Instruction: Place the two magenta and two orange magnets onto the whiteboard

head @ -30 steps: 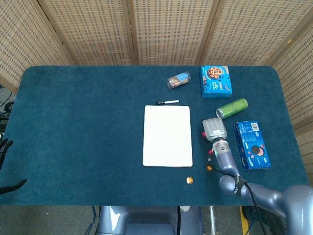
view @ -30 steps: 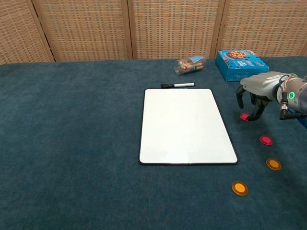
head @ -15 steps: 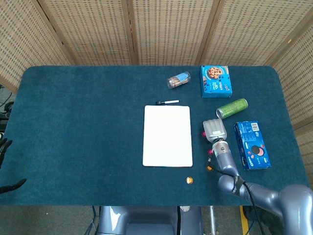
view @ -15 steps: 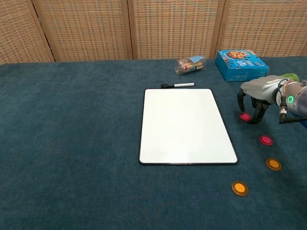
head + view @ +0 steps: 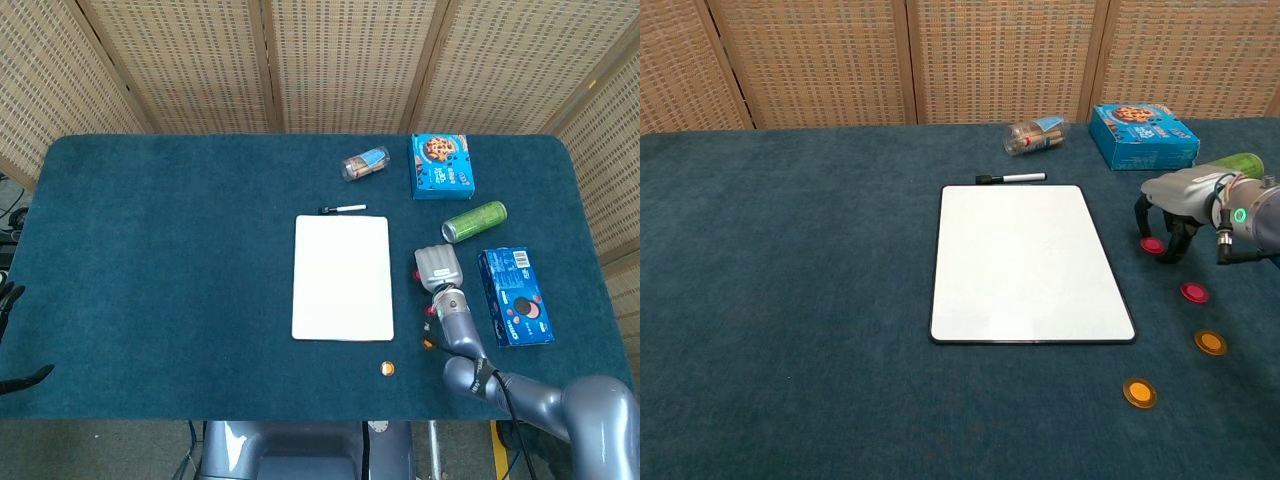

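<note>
Item: four disc magnets, none yet on the whiteboard (image 5: 1028, 262).

My right robot hand (image 5: 1170, 212) arches over the far magenta magnet (image 5: 1152, 244), fingers spread around it, nothing gripped yet. The second magenta magnet (image 5: 1194, 292) and two orange magnets (image 5: 1210, 342) (image 5: 1139, 392) lie on the tabletop (image 5: 790, 300) right of the board. I judge them light, rigid, thin and slippery: pinch at opposite rims. My left robot hand (image 5: 8, 300) idles at the tabletop's edge; open and empty. Containers: cookie box (image 5: 1142, 135), closed; contents unseen.
</note>
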`<move>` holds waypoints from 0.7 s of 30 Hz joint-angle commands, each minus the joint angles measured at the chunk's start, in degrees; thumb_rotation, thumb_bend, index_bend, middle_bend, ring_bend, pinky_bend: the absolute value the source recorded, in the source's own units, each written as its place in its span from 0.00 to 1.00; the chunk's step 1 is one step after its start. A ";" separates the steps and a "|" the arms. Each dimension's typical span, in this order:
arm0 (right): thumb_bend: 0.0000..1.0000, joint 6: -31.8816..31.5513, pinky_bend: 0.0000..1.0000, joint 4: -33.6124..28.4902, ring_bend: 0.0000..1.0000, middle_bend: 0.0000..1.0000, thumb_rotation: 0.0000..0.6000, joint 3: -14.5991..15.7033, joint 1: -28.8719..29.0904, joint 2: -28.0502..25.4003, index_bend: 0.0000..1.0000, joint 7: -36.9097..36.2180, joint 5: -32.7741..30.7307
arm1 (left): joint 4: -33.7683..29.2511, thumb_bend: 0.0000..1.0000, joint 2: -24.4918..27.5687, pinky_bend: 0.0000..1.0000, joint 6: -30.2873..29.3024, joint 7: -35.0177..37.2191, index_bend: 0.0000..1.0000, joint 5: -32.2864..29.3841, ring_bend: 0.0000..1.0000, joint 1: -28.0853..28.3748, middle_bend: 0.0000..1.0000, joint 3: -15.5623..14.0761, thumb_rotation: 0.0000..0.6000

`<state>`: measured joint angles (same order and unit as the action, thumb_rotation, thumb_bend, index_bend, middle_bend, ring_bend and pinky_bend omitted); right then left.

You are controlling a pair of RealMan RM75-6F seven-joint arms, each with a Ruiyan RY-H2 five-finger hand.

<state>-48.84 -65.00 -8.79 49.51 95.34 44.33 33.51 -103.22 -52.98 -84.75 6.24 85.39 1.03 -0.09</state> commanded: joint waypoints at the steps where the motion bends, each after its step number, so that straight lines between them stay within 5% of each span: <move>1: 0.33 -0.01 1.00 0.02 1.00 0.98 1.00 -0.07 0.04 0.11 0.53 -0.16 -0.02 | 0.02 0.02 0.02 0.00 -0.03 0.05 0.00 -0.03 0.00 -0.01 0.00 0.03 1.00; 21: 0.36 -2.35 1.00 -4.22 1.00 0.98 1.00 -1.74 0.97 -0.77 0.56 -1.02 1.35 | 0.10 0.02 0.53 0.00 0.29 1.23 0.00 0.08 0.00 0.08 0.00 -0.06 1.00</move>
<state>-50.78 -68.39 -10.08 50.11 94.82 43.18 34.73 -103.11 -52.47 -84.48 7.44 85.45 1.10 -0.14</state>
